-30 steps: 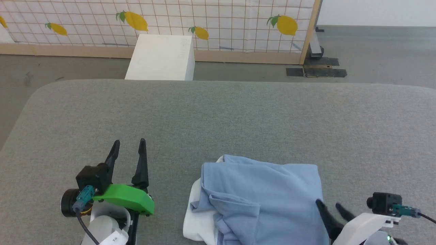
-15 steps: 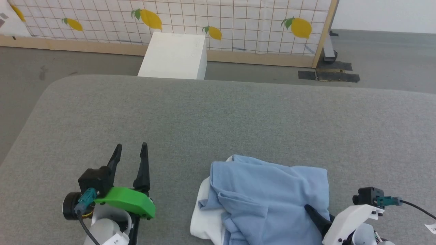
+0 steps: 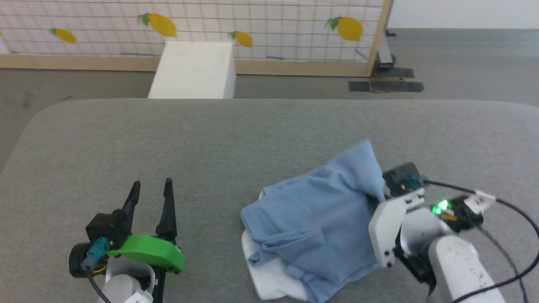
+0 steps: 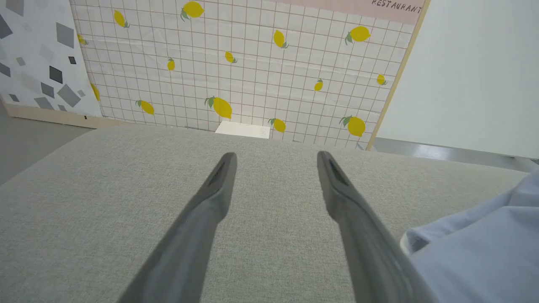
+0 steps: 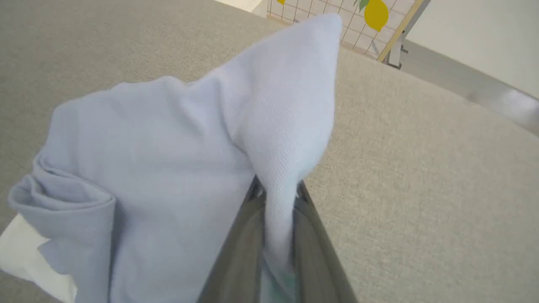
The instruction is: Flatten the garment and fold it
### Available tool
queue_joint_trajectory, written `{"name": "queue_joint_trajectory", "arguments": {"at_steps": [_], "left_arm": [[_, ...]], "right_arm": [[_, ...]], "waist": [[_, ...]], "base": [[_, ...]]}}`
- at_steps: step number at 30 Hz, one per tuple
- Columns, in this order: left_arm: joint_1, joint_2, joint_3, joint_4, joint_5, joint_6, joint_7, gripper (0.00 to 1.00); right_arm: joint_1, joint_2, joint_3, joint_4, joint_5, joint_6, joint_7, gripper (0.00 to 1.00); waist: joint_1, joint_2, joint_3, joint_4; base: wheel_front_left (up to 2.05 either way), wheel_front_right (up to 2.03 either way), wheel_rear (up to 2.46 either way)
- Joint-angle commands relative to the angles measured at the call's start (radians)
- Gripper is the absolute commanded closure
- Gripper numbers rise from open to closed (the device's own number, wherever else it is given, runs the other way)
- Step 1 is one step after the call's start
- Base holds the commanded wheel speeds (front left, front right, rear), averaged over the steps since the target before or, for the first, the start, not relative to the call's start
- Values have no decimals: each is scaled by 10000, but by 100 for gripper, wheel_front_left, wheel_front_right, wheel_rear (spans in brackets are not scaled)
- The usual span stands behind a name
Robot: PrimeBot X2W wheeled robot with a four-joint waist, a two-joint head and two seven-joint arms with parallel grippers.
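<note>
The grey cloth-covered table (image 3: 269, 134) spreads across most of the head view, its far-left corner rounded, with bare floor beyond. Behind the far edge stands a lemon-print panel (image 3: 269, 21), and in front of it a white block (image 3: 191, 69). Both sit well apart from the work and look to have no part in it.

The garment (image 3: 311, 214) lies on the near-right part of the table. It is bunched and doubled over itself, with loose folds along its near-left side. Its far-right corner stands up in a peak instead of lying flat. A white cloth (image 3: 269, 282) shows from under its near-left edge, so the shirt rests partly on that and partly on the table.

The peak is there because the right fingers (image 5: 242, 252) are clamped on that corner, a strip of blue knit pinched between them, as the right wrist view shows. A corner is probably the sensible hold, since drawing it outward should open the heap toward flat. Flattening looks barely begun and no folding is done.

The left fingers (image 4: 210, 202) are spread wide apart with nothing between them, well above bare table to the left of the garment and not touching it, seemingly waiting to take another edge
</note>
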Motion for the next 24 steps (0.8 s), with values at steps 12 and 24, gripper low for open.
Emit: {"name": "queue_joint_trajectory", "arguments": {"at_steps": [12, 24], "left_arm": [[-611, 24, 75, -718, 180, 37, -36, 0], [-1850, 600, -240, -1115, 467, -50, 71, 0]], "right_arm": [[-2714, -3240, 1373, -457, -339, -19, 892, 100], [-4381, -3813, -564, 1859, -982, -19, -317, 100]], "waist": [[-1, 0, 1423, -2911], [-1, 0, 3182, -3952]], "base": [[0, 0, 0], [0, 0, 0]]}}
